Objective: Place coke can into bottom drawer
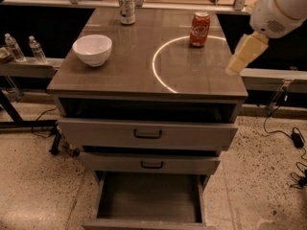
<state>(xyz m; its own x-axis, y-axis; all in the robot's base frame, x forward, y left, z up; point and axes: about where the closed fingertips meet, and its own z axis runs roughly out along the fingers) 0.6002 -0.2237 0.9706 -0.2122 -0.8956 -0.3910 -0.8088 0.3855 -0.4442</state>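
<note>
The red coke can (199, 29) stands upright at the back right of the cabinet top (144, 80), inside a white ring of light. The bottom drawer (148, 199) is pulled out and shows a bare grey floor. My gripper (240, 60) hangs from the white arm (280, 8) at the upper right. It is over the cabinet's right edge, to the right of the can and nearer the front, and apart from the can.
A white bowl (92, 49) sits on the left of the top and a silver-green can (127, 7) at the back. The two upper drawers (148, 134) stand slightly out. Water bottles (13, 47) stand on a left shelf. Cables (293, 139) lie on the floor at right.
</note>
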